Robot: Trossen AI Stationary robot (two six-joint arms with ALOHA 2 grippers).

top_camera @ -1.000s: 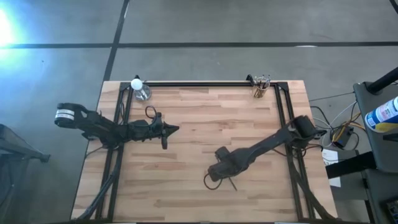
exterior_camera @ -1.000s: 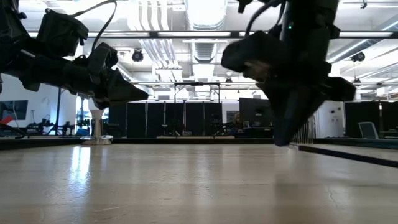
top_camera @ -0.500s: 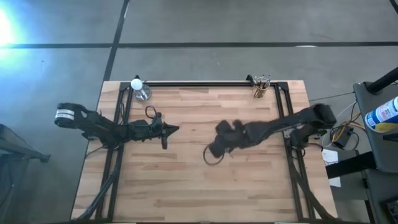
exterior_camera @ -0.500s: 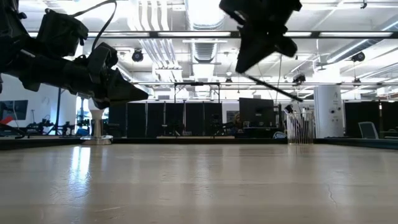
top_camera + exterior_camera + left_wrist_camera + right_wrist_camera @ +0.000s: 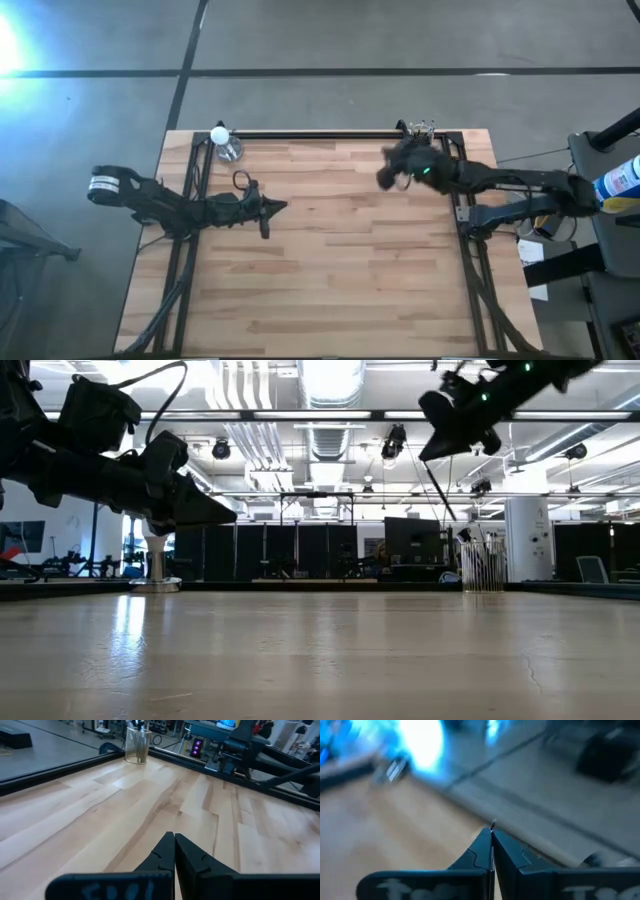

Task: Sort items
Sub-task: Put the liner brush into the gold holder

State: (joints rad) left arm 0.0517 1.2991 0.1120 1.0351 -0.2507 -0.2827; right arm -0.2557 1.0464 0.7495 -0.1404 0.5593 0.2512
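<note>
My right gripper hangs high above the table's far right part, shut on one item, a thin dark stick. In the high view this gripper is just left of a gold wire cup holding several sticks. That cup stands at the far right corner and also shows in the low view. My left gripper is shut on nothing and waits level above the table's left half; its own view shows it shut. A stand with a round metal base sits at the far left. My right gripper pinches the stick by its upper end between its two shut fingers. The stick slants down below the fingers, clear of the table, its lower tip toward the cup. In the right wrist view only a sliver shows at the fingertips.
A black frame rail runs along the table's far edge, with side rails along both sides. A white ball tops the left stand. Bare wood fills the middle and near part of the table.
My right gripper has risen from the table's near middle and swung toward the far right cup, tipping from pointing down to nearly level. It stayed shut. The stick that lay on the wood under it has come up with it and now hangs clear.
</note>
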